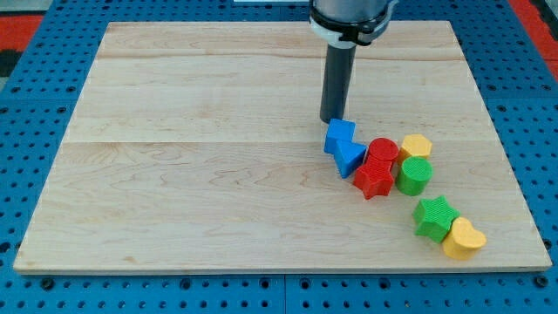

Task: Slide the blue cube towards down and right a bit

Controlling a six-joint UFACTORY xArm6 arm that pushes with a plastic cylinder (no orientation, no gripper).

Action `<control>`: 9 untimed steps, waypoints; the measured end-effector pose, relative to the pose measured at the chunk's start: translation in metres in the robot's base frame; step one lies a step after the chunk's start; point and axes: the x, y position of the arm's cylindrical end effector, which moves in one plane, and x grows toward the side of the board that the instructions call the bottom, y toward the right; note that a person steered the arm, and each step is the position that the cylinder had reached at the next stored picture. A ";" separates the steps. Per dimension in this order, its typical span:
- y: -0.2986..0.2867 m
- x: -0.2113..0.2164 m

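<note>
Just below my tip [333, 119]: blue cube [339, 136].

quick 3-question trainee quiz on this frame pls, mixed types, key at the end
1. True or false: my tip stands at the upper edge of the blue cube, toward the view's top.
2. Which block lies nearest the view's bottom-right corner of the wooden board? A) the green cylinder B) the yellow block beside the green star C) the red cylinder
3. Fill in: the second blue block sits just below the blue cube, with the red star on its ____ side in the view.

Key: 1 true; 2 B; 3 right
</note>
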 end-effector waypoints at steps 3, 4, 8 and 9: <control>0.002 0.024; 0.008 0.028; -0.030 0.030; -0.035 0.037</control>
